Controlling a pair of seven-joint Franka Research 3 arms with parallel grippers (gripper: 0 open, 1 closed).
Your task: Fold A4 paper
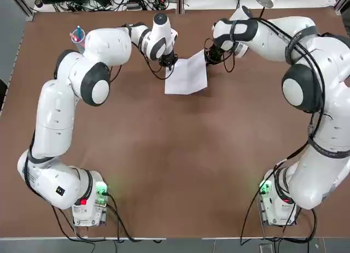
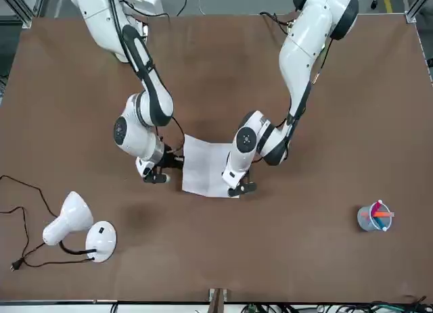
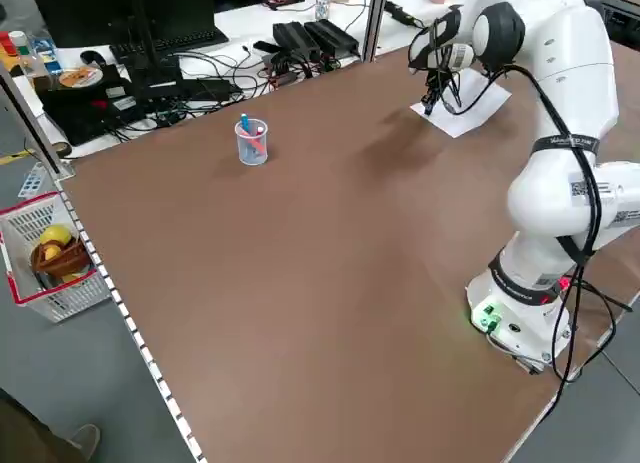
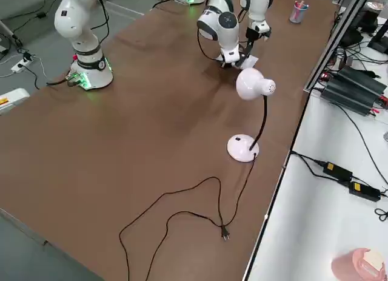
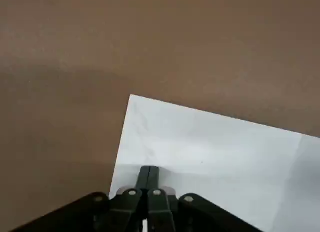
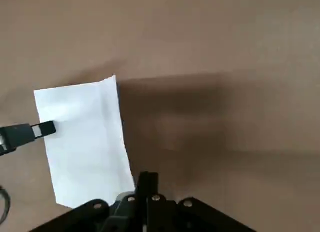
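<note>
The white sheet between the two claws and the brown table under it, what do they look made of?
The sheet looks like thin matte paper: it lies flat and shows a crease line. The table looks like a smooth, dull brown laminate or board, though that is a guess.

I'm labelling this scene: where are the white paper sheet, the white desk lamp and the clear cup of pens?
white paper sheet [image 1: 187,75], top view, its middle
white desk lamp [image 2: 68,220], front view, its shade
clear cup of pens [image 2: 374,218], front view, its wall

Robot lab: cable-strewn benches [image 3: 200,53].
</note>
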